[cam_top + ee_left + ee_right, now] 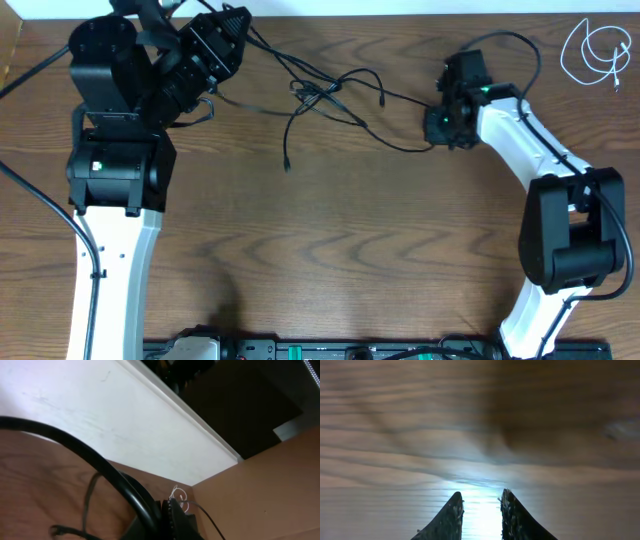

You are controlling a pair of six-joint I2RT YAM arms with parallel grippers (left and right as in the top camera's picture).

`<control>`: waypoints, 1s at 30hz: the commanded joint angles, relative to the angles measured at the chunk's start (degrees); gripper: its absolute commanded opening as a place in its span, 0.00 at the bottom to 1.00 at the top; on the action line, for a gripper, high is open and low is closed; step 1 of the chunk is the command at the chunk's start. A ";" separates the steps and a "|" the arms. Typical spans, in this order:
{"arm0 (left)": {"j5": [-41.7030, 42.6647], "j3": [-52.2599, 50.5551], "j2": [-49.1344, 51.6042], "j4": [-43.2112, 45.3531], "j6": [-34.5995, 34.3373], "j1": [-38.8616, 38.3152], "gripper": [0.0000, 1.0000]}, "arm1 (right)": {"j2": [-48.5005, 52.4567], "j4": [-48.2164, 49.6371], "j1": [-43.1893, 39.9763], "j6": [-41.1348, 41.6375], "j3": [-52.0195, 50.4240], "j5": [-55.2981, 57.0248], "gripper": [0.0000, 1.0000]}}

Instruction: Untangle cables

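The right gripper (481, 497), narrowly parted and empty over the brown wooden table (395, 425), should pinch one thin black cable (395, 143) beside the mid-table knot (318, 92) and draw slowly outward; whether the left gripper (228, 35) grips anything cannot be told.

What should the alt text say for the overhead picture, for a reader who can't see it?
A loose tangle of thin black cables sprawls along the far side of a wooden table, between the left arm and the right arm of a black-and-white robot. A white cable lies coiled by itself in the far right corner.
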 commanded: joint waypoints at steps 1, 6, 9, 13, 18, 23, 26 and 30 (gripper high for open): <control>-0.39 1.84 -1.03 0.50 0.59 0.98 0.08 | 0.07 -0.76 -3.87 0.92 -1.22 5.49 0.23; -0.42 1.81 -1.03 0.50 1.03 0.98 0.07 | 0.07 -0.76 -6.36 -3.13 -1.20 -2.21 0.28; -0.42 1.81 -1.01 0.50 1.01 0.98 0.07 | 0.04 -0.72 -6.71 -12.63 -1.05 -15.23 0.38; -0.39 1.81 -0.98 0.44 1.01 0.96 0.08 | -0.37 -3.34 -6.51 -20.74 0.79 -25.94 0.50; -0.39 1.81 -0.50 -0.87 1.01 0.92 0.07 | -2.75 -9.79 -5.44 -24.92 7.65 -30.03 0.64; -0.39 1.81 0.76 -1.25 0.52 0.92 0.08 | -5.66 -12.63 -3.56 -24.85 13.20 -30.51 0.77; -0.39 1.81 1.22 -0.52 -1.95 0.92 0.08 | -7.34 -12.55 -2.36 -24.83 13.81 -30.51 0.85; -1.49 1.81 1.25 1.20 -4.72 0.92 0.07 | -7.80 -13.11 -0.11 -24.85 13.77 -31.01 0.87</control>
